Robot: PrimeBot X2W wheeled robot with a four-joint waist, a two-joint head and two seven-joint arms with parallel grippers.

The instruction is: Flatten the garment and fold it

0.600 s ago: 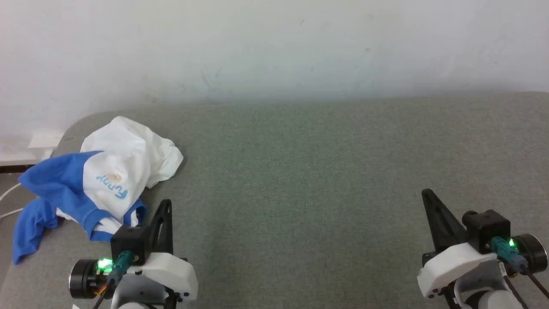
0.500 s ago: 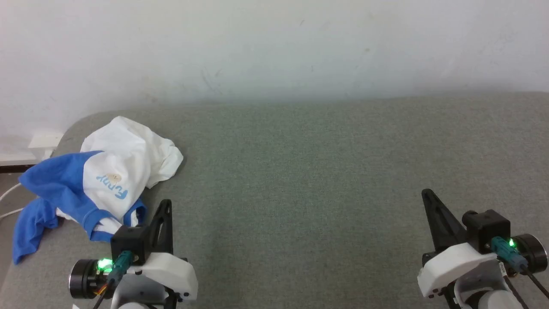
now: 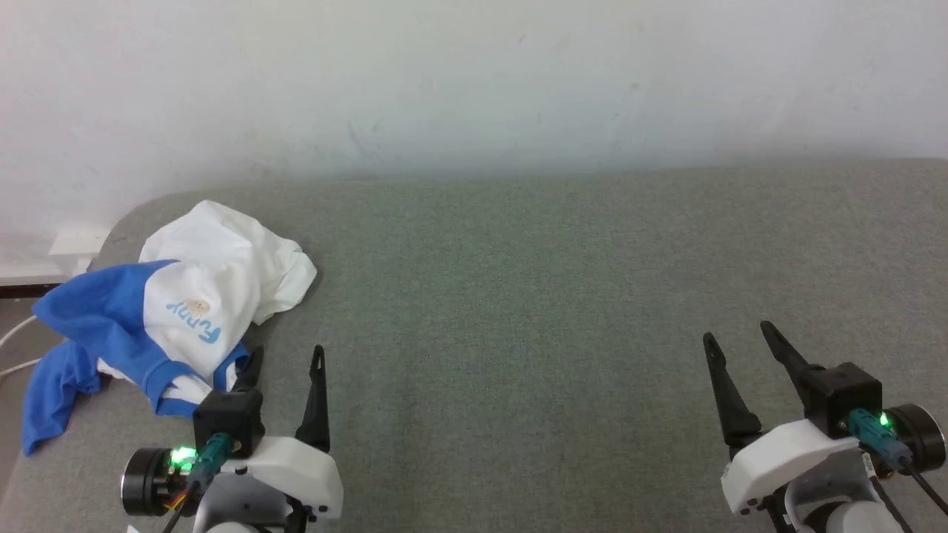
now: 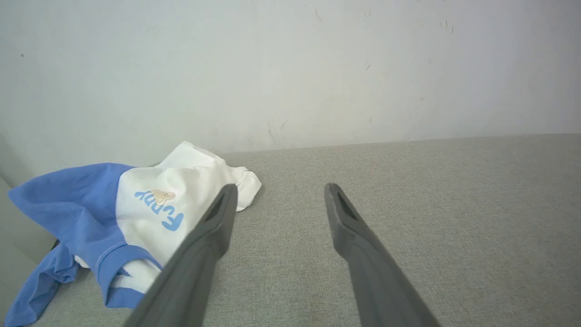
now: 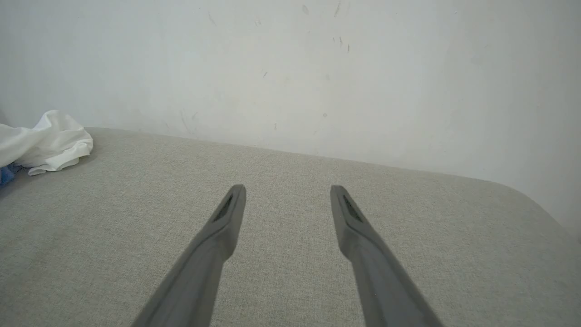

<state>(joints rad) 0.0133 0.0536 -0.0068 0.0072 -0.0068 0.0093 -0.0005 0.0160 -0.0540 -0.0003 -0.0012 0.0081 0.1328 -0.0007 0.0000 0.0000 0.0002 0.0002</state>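
— Where does the T-shirt [image 3: 200, 296] lie?
— Bunched at the far left corner of the bench [image 3: 518, 296], with one sleeve [image 3: 52, 392] draped over the left edge.
— What stands behind the bench?
— The wall [image 3: 474, 89], along the whole far edge.
— And the grippers?
— Both are at the near edge. The left gripper [image 3: 287, 351] is toward the left end, just before the T-shirt, with one finger [image 4: 204, 245] just beside the cloth's near side. The right gripper [image 3: 739, 333] is toward the right end, well apart from the T-shirt. The middle of the bench lies between them.
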